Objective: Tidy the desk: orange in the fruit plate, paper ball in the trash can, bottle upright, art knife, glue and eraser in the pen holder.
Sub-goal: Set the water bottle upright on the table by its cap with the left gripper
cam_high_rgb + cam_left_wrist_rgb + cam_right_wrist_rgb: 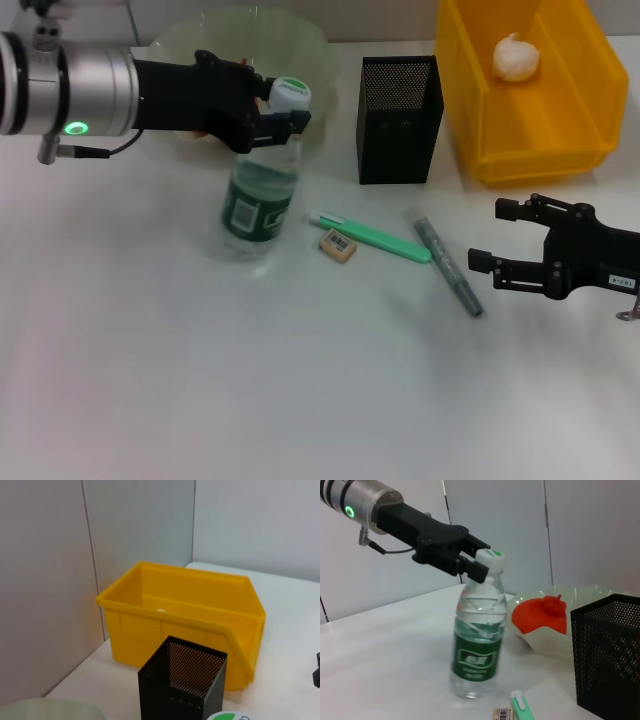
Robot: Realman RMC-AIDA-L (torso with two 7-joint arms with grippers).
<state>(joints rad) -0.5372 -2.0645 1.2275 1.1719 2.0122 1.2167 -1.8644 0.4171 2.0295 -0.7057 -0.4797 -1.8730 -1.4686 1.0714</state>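
Note:
The bottle (259,196) is tilted in my left gripper's hold, clear with a green label and a white-and-green cap (490,560). My left gripper (285,108) is shut on its cap, also seen in the right wrist view (476,564). Behind it, the orange (540,615) lies in the pale-green fruit plate (300,45). The paper ball (515,58) rests in the yellow trash can (560,140). The green art knife (370,237), the beige eraser (337,246) and the grey glue stick (445,262) lie on the table in front of the black mesh pen holder (398,120). My right gripper (488,235) hovers open, right of the glue.
The trash can (180,610) stands against the back wall with the pen holder (182,680) just left of it. Grey partition walls close off the back. Bare white table stretches across the near half.

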